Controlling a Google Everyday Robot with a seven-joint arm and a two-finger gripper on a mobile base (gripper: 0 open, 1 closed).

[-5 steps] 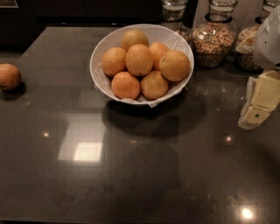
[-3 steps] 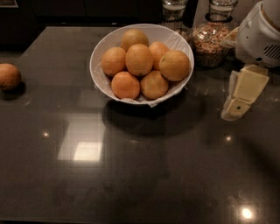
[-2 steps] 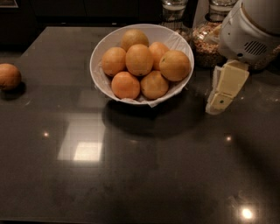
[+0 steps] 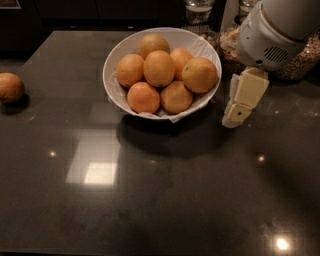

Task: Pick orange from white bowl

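A wide white bowl (image 4: 116,90) stands on the dark countertop, back centre, holding several oranges (image 4: 159,68) piled up. One more orange (image 4: 10,87) lies alone on the counter at the far left. My gripper (image 4: 236,116) hangs from the white arm at the right, just beside the bowl's right rim and level with it, above the counter. It holds nothing that I can see.
Clear glass jars of grains (image 4: 300,57) stand behind the arm at the back right, and another jar (image 4: 197,12) stands behind the bowl. The dark counter (image 4: 150,200) stretches toward the front, with light reflections on it.
The gripper and arm have moved left from the right edge to just beside the bowl's right rim. The bowl and oranges have not moved.
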